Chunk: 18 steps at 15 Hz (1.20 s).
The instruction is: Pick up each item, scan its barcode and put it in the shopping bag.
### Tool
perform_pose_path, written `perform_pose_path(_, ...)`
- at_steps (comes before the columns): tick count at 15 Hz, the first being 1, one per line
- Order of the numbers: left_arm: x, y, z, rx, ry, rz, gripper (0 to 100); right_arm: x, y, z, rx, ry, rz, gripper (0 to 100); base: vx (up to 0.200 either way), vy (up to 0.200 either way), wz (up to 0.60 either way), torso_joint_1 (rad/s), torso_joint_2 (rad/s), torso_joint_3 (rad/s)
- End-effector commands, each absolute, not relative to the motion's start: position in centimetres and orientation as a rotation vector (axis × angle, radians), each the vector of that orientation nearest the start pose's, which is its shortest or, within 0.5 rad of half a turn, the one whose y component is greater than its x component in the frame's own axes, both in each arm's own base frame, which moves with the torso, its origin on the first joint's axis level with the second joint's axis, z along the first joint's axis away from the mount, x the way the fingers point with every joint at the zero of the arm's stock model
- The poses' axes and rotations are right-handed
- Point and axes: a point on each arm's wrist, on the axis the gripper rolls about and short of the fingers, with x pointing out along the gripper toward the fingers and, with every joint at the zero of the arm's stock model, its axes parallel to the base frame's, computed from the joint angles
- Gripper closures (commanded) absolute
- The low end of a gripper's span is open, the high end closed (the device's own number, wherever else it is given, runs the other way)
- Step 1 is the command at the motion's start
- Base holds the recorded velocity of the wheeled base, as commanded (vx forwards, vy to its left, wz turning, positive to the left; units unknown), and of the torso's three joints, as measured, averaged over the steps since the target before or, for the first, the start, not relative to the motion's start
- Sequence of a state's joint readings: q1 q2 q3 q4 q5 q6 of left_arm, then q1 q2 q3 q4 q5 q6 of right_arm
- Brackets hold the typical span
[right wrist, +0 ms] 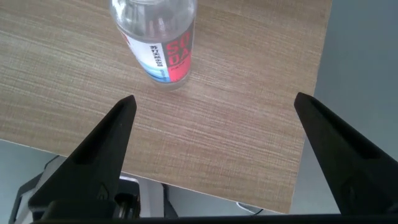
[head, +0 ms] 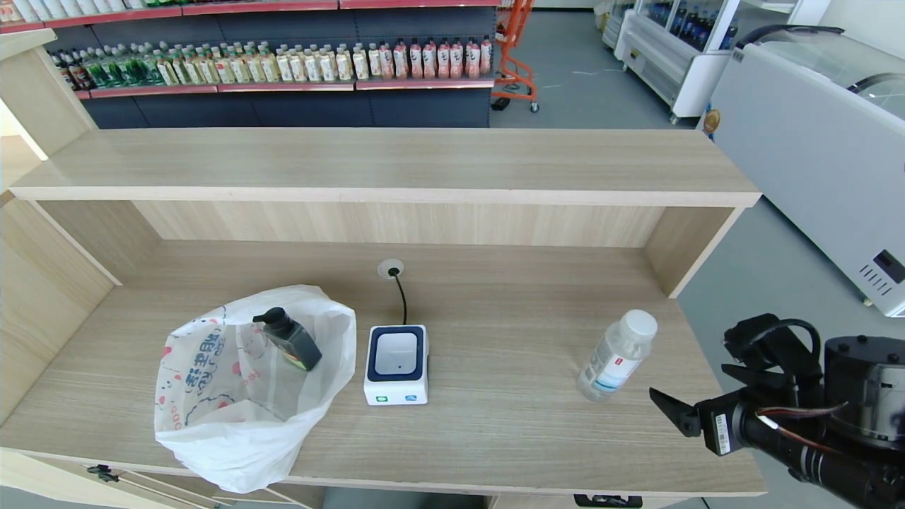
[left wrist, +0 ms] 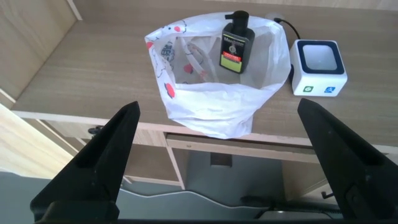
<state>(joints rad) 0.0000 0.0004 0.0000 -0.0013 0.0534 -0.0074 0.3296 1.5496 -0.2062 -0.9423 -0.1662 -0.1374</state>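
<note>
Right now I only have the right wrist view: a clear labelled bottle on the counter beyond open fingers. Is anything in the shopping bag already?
Observer: Yes. A dark pump bottle sits inside the white shopping bag, towards the left end of the counter.
Operator: Where is the scanner relative to my bottle?
Observer: The scanner stands to the left of the clear bottle, between it and the bag, and much closer to the bag.
Operator: And the left arm?
Observer: The left gripper is open and empty. It is out in front of the counter's near edge and faces the bag.
</note>
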Motion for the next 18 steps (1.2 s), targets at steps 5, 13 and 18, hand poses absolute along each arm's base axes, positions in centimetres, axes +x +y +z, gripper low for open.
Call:
perform_pose_path(5,-2.3,0.1,7.6,-0.008,-0.002,0.052,0,20.8,7.3,9.0,-0.254,0.378,0.241,0,0.0,0.0,0.0,0.0,0.0,0.0)
perform_pose_path(13,-2.3,0.1,7.6,-0.008,-0.002,0.054,0,22.9,8.4,7.4,-0.291,0.311,0.319,0,0.0,0.0,0.0,0.0,0.0,0.0)
perform_pose_path(18,-2.3,0.1,7.6,-0.008,-0.002,0.054,0,24.3,8.9,6.5,-0.277,0.277,0.351,0,0.0,0.0,0.0,0.0,0.0,0.0)
